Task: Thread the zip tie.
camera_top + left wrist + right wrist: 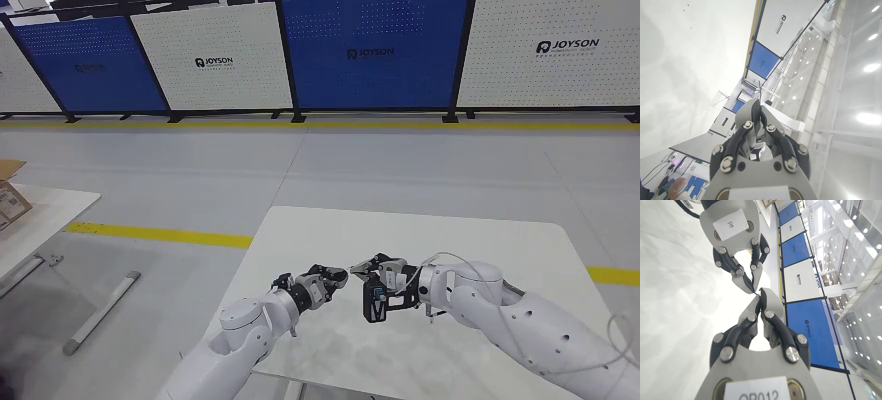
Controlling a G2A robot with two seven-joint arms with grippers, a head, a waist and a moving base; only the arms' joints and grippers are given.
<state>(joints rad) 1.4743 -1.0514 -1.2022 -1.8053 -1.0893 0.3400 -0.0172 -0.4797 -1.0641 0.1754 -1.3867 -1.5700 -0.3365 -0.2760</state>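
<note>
My two grippers meet tip to tip above the middle of the white table (pixel 480 240). My left gripper (pixel 338 276) (pixel 759 106) is shut on a thin black zip tie (pixel 759 89), whose end sticks out past the fingertips. My right gripper (pixel 362 268) (pixel 761 294) has its fingers closed, and a short black piece of the zip tie (pixel 755 292) runs from its tips to the left gripper (pixel 753 290) just in front. Most of the tie is hidden between the pads.
Bare tabletop lies all around the grippers. Another table (pixel 40 215) with a cardboard box (pixel 10 195) stands off to the left. Blue and white panels (pixel 370 50) line the far side of the floor.
</note>
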